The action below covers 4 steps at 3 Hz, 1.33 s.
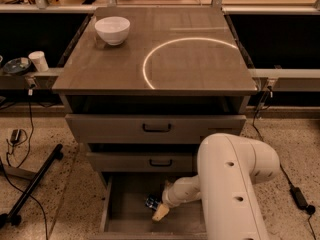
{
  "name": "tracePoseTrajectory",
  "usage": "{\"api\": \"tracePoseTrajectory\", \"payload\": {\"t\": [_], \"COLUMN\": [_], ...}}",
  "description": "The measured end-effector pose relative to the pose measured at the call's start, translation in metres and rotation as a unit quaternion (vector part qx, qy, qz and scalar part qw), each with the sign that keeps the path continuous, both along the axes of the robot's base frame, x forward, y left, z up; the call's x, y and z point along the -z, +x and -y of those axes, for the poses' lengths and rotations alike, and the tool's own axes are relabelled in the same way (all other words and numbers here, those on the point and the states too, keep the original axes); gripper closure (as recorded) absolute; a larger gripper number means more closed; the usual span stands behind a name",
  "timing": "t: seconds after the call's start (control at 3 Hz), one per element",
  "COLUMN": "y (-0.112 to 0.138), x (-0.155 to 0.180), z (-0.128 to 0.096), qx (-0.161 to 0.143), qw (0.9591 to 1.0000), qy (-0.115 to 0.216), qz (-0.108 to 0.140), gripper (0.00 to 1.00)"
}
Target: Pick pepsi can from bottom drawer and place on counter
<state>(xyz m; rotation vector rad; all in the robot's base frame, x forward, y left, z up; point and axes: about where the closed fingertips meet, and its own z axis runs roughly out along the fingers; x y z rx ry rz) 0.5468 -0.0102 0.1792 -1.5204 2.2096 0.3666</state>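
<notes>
Blue shows low in the bottom drawer [125, 211], which is pulled out: that is the pepsi can [151, 202], down on the drawer's flat floor, a little left of the middle. My gripper [159, 210] is inside the same drawer, right up against the can on its lower right side, with its pale tan end pointing down and to the left. I cannot tell whether my gripper is closed on the can or only sits beside it, and I cannot tell whether the can stands or lies. My white arm [235, 184] comes in from the right, bulky at the elbow and narrowing toward the wrist as it reaches over the drawer's right edge.

Above, the middle drawer [120, 161] and the top drawer [110, 128] are each partly out, both with a black handle at the centre. The counter [200, 69] over them is grey-brown and glossy, with a bright ring of light [145, 69] curving across its right half. A white bowl [112, 30] sits near its back left corner, well apart from the can. Off to the left, a white cup [38, 61] stands on a lower ledge.
</notes>
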Motion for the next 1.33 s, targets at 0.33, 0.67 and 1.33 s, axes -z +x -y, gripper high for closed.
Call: {"api": "tracePoseTrajectory", "payload": {"t": [0.33,0.67,1.33], "y": [-0.002,-0.005,-0.019], "x": [0.004,0.015,0.058], "z": [-0.004,-0.010,-0.049], "qx": [-0.001,-0.002,-0.036], "qw": [1.0000,0.9999,0.9976], "qy": [0.003,0.009,0.022], "qz": [-0.001,-0.010,-0.055], "gripper": [0.00,0.00,0.00]}}
